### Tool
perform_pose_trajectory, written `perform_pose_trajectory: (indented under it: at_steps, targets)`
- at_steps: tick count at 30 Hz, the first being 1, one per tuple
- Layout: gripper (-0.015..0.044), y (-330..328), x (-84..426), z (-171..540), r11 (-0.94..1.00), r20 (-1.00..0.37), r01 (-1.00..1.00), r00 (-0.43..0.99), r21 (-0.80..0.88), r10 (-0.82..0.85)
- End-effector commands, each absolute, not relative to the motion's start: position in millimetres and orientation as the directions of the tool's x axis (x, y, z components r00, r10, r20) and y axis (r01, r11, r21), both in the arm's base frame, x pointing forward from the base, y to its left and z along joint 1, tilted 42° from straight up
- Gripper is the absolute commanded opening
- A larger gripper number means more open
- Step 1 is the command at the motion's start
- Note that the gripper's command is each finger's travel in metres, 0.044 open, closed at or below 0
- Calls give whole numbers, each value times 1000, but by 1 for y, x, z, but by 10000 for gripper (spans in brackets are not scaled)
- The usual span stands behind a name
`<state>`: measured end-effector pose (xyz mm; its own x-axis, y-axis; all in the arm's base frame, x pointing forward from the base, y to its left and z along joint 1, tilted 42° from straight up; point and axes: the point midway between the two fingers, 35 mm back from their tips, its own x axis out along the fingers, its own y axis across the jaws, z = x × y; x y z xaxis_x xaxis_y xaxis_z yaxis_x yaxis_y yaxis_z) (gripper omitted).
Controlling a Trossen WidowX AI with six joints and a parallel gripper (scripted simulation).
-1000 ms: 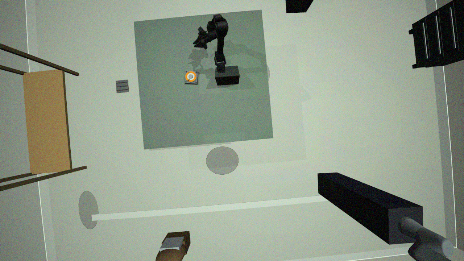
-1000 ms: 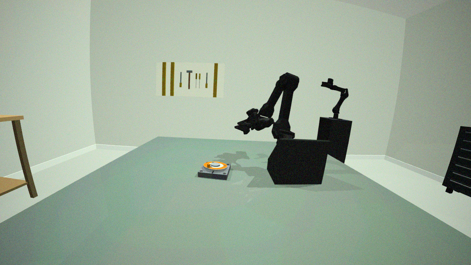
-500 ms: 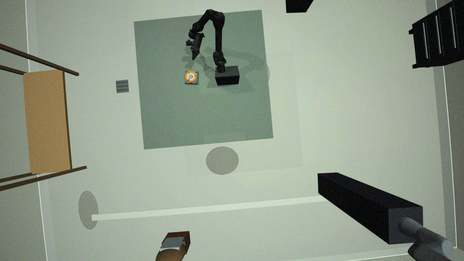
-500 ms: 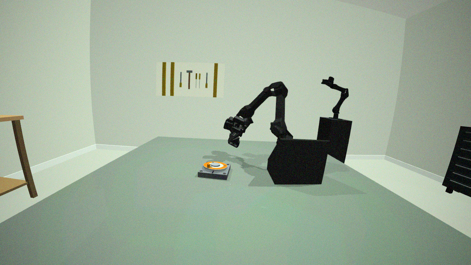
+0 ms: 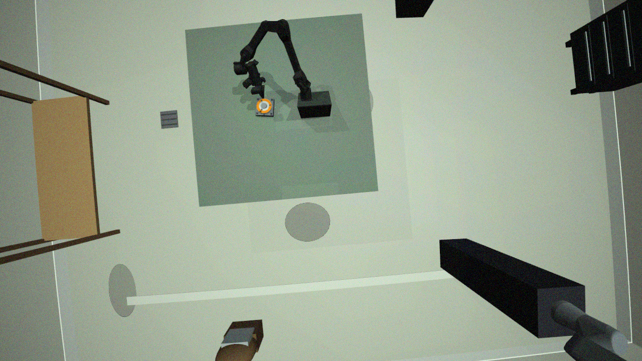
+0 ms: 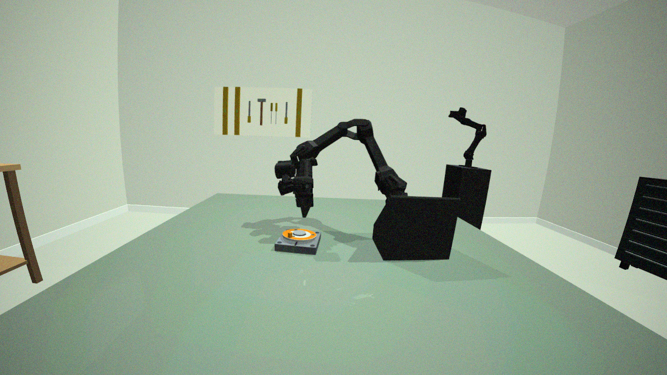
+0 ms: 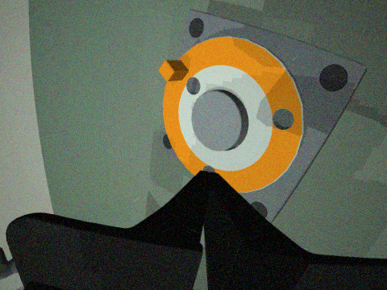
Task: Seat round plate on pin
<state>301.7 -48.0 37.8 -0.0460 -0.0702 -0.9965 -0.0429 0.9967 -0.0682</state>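
The round plate [image 5: 269,104] [image 6: 305,238] [image 7: 282,161], orange with a white inner ring, sits around the grey post [image 6: 298,232] [image 7: 218,121] on the square grey base [image 6: 305,249] [image 7: 314,105]. Its orange tab [image 6: 289,235] [image 7: 173,70] is at the upper left of the plate in the wrist view, with a grey-looking hole [image 7: 193,85] beside it. I cannot make out the pin or the plate's exact tilt. My gripper [image 5: 263,97] [image 6: 304,216] [image 7: 206,180] is shut and empty, pointing down above the plate's far side in the exterior view, apart from it.
The arm's black pedestal [image 5: 314,107] [image 6: 415,228] stands on the green table [image 5: 287,157] [image 6: 233,303], right of the base. Dark round marks show at the base's corners. A wooden bench [image 5: 64,170] and a black drawer cabinet [image 5: 606,49] [image 6: 645,223] stand away from the table.
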Motion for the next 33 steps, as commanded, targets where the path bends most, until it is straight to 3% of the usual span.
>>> perform_pose_trajectory:
  at_steps: [1, 9, 33]
  targets:
    - [0, -20, 324, 17, 935, -931, -48, -95, -350, -353]
    - [0, 28, 351, 0, 748, -748, -32, 35, -663, -662]
    - [0, -3, 354, -36, 740, -741, -28, 42, -672, -671]
